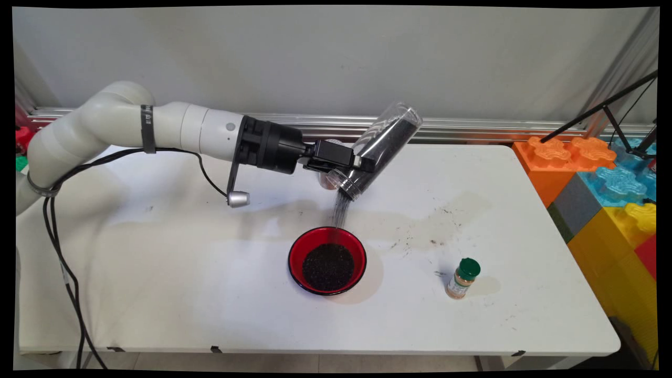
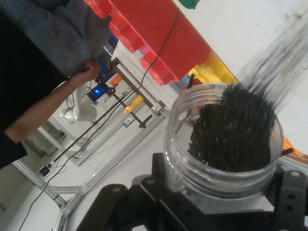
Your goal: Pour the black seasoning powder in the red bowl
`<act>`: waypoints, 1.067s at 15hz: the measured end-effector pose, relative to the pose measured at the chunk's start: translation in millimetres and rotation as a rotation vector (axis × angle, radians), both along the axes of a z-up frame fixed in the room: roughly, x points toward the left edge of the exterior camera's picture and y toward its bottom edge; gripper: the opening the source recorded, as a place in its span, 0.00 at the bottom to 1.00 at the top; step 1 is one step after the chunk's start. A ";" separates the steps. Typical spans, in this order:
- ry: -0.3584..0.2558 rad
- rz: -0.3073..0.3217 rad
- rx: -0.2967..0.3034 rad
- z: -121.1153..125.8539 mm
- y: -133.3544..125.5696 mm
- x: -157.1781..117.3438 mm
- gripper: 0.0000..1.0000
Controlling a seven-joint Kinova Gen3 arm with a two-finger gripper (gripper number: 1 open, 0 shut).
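My gripper [image 1: 362, 164] is shut on a clear plastic jar [image 1: 380, 147] of small black grains, held tilted with its open mouth down and to the left. A thin stream of grains [image 1: 341, 212] falls from the mouth into a red bowl [image 1: 310, 244] on the table, which holds a dark pile of them. In the hand view the clear plastic jar [image 2: 219, 144] fills the lower right, seated between the black fingers [image 2: 288, 192], with grains streaking out past its rim.
A small spice bottle [image 1: 463, 278] with a green cap stands right of the bowl. Scattered dark specks [image 1: 420, 241] lie on the white table [image 1: 157, 273]. Large coloured blocks [image 1: 604, 194] stack at the right edge. A person's arm [image 2: 43, 110] shows in the hand view.
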State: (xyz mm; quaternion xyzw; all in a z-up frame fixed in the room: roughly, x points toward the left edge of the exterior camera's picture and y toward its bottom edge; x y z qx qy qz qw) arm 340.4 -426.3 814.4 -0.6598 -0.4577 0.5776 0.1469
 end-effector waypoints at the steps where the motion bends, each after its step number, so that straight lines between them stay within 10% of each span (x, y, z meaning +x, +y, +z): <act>1: 0.000 0.000 0.000 0.0 0.1 0.0 0.00; 16: -0.021 0.038 0.128 2.3 9.4 6.6 0.00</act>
